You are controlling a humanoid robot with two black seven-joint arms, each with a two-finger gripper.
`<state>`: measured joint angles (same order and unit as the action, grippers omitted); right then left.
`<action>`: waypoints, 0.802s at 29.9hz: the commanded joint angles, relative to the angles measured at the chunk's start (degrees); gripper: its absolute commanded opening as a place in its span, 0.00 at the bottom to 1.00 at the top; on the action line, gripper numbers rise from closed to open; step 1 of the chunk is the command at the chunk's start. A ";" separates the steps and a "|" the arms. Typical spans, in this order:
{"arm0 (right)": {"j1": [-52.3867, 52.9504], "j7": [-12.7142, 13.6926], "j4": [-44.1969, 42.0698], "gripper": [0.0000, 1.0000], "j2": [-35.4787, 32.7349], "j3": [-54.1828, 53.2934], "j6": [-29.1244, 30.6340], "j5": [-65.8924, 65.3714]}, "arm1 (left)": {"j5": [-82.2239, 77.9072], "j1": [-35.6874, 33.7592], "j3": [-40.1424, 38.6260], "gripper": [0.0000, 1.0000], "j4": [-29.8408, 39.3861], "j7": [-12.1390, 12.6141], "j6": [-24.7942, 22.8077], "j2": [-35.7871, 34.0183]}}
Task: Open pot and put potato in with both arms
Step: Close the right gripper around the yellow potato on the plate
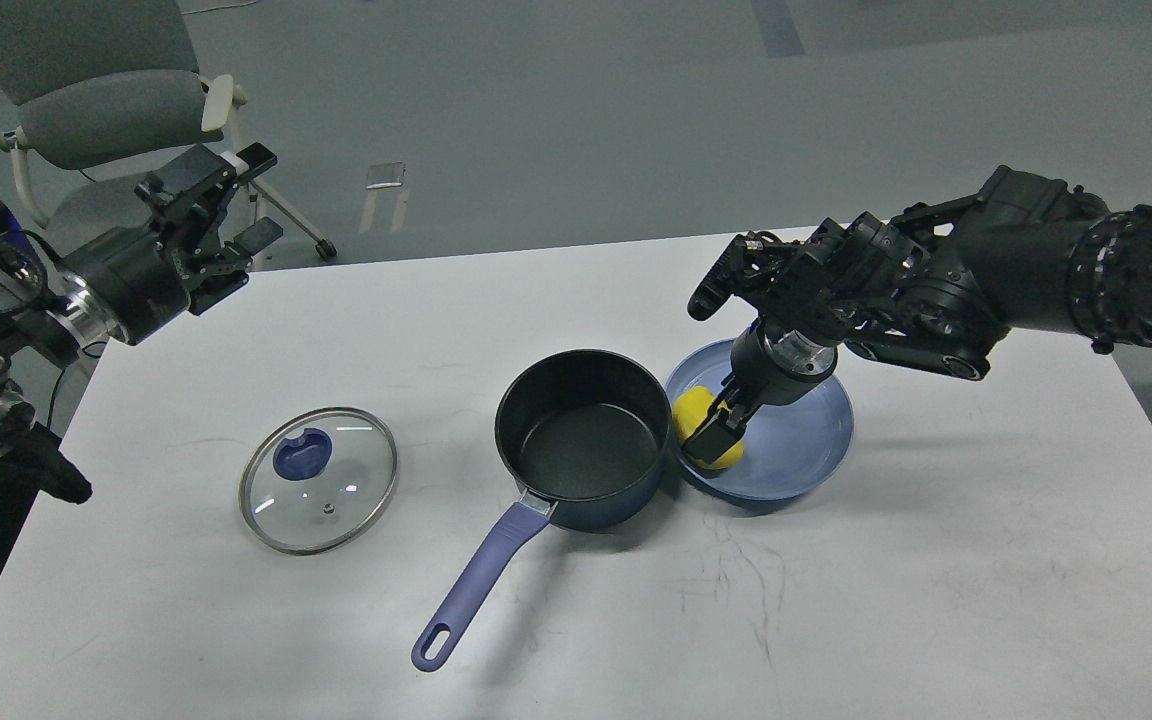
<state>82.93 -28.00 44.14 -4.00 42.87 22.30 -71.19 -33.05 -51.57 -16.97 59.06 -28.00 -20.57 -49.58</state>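
The dark blue pot (584, 432) stands open at the table's middle, its purple handle (481, 580) pointing toward the front. Its glass lid (319, 479) lies flat on the table to the left. The yellow potato (696, 412) lies in the blue plate (806, 440) just right of the pot. My right gripper (714, 438) reaches down into the plate with its fingers closed around the potato, low over the plate. My left gripper (254, 196) is open and empty, held high off the table's far left corner.
The white table (936, 580) bears faint scuff marks in front of the plate. A grey office chair (106, 110) stands behind the left arm, beyond the table's back left edge.
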 commanded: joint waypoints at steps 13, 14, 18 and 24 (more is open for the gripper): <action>-0.31 0.00 -0.45 0.46 -0.13 0.81 0.11 0.09 | 0.00 -0.20 0.00 0.98 0.26 0.00 -0.44 -0.26; -0.31 0.00 -0.45 0.44 -0.13 0.90 0.20 0.09 | 0.00 -0.20 0.00 0.98 0.26 0.00 -0.44 -0.26; -0.13 0.00 -0.19 0.42 -0.48 0.90 0.37 0.18 | 0.00 -0.20 0.00 0.98 0.26 0.00 -0.44 -0.26; 0.31 0.00 0.16 0.42 -1.97 0.90 0.38 0.26 | 0.00 -0.28 0.00 0.98 0.26 0.00 -0.44 -0.26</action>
<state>83.01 -28.01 44.09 -5.16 43.81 22.72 -71.02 -33.05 -51.80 -16.97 59.33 -28.00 -21.01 -49.84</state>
